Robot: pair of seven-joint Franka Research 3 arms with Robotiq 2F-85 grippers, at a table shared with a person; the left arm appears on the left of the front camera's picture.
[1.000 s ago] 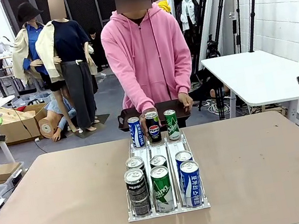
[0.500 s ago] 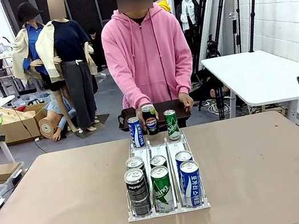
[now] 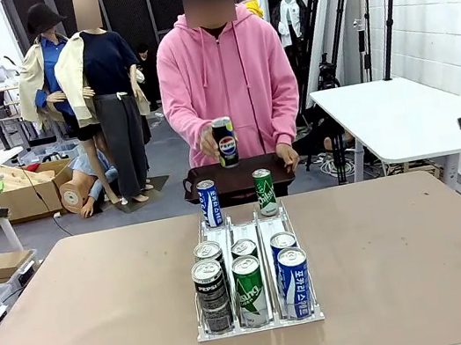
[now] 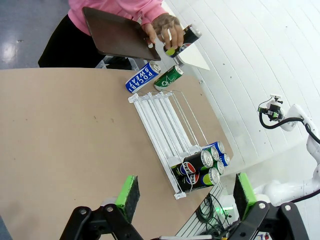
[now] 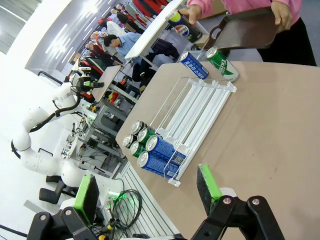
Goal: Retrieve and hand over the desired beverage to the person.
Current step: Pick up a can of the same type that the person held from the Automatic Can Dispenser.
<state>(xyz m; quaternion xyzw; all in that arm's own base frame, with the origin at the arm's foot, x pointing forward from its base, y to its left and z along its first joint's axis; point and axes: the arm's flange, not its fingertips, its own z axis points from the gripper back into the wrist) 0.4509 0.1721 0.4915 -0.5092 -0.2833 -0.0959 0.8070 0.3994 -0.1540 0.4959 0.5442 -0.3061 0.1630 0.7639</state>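
I am holding my left hand (image 4: 186,196) spread wide at the bottom of its wrist view, green pads well apart and nothing between them. My right hand (image 5: 147,192) is hanging the same way at the bottom of its own view, pads wide and gripping nothing.

The person (image 3: 227,75) is standing at the top centre of the front view, raising a black Pepsi can (image 3: 225,141) in one hand (image 3: 210,143) above a dark tray (image 3: 236,178), which the other hand is gripping at its right edge.

On the counter (image 3: 103,311) a white rack (image 3: 241,224) is sitting at centre frame. A blue can (image 3: 209,204) and a green can (image 3: 264,191) are standing at its upper end, with the middle lane between them open. Six cans are crowding its lower end, with another Pepsi can (image 3: 211,294) at the lower left.
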